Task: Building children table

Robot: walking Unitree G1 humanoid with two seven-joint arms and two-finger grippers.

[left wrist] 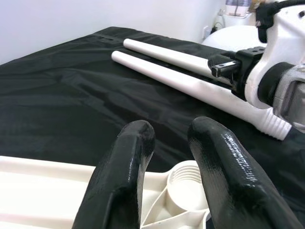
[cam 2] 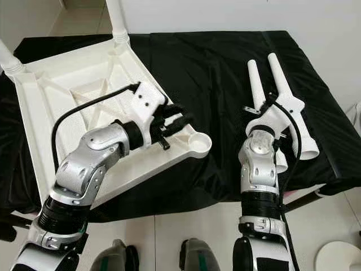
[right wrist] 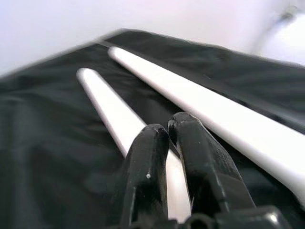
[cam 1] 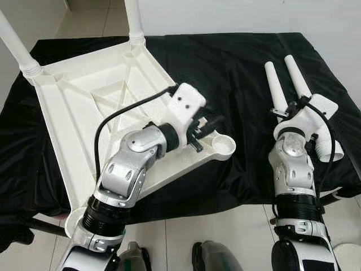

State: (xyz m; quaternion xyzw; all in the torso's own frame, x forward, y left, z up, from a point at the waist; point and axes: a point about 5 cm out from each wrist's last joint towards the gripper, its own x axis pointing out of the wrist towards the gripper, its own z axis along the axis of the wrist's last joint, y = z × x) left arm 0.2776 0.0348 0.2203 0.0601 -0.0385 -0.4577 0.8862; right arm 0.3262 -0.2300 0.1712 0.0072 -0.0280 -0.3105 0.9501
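White: 2 loose legs (cam 1: 287, 84); right tool (right wrist: 167, 138) nearly closed above 1; left tool (left wrist: 169, 148) released.

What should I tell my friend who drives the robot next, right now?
Left gripper: open, hovering over the empty leg socket at the near corner of the upside-down tabletop.
Right gripper: fingers close together over one of two loose legs lying on the black cloth; grip unclear.
Done: two legs stand in the far corners.
Left: fit the two loose legs.
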